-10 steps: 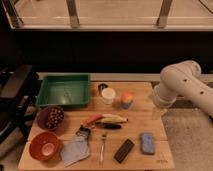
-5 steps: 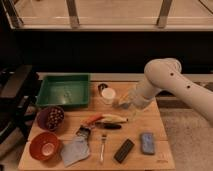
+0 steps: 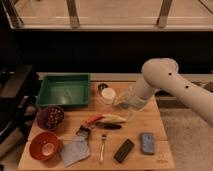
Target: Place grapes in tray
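The grapes (image 3: 53,117) are a dark red-purple bunch lying in a round maroon bowl (image 3: 42,120) at the left of the wooden board. The green tray (image 3: 64,91) stands just behind that bowl, at the board's back left, with nothing in it. My white arm reaches in from the right. My gripper (image 3: 123,104) hangs over the middle of the board, beside a white cup (image 3: 107,95) and well right of the grapes and the tray.
An orange-red bowl (image 3: 44,145) sits at the front left with a grey-blue cloth (image 3: 75,150) beside it. A banana (image 3: 114,118), a red item (image 3: 92,120), a fork (image 3: 103,142), a black block (image 3: 124,150) and a blue sponge (image 3: 147,142) lie across the board.
My arm has swung in from the right edge towards the middle of the board, bringing the gripper near the white cup. The objects have not moved.
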Controlling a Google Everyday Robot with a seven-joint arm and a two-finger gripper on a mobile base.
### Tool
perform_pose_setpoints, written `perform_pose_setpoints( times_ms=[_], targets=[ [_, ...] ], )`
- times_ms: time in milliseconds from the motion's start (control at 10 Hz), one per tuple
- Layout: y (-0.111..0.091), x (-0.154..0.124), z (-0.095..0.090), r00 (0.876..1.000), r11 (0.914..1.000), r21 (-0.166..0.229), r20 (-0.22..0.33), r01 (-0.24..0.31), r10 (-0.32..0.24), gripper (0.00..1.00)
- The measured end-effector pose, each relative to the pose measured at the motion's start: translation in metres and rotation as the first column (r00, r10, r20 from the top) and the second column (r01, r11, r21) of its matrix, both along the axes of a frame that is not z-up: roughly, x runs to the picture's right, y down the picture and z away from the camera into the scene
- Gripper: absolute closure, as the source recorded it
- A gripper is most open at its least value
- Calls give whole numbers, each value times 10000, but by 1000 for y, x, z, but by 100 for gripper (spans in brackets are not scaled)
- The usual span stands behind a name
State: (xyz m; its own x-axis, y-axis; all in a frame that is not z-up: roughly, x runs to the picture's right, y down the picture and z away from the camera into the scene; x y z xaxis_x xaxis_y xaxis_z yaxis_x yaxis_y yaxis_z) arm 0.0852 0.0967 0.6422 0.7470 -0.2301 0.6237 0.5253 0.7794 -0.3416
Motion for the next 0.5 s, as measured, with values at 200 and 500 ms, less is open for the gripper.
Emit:
perform_pose_setpoints(
  times_ms=[200, 500],
  targets=[
    [-7, -25, 10, 9991, 9993, 356, 381, 147, -160, 35],
    [-21, -95, 28, 9889, 9938, 930, 1294, 606, -724, 35]
  ],
)
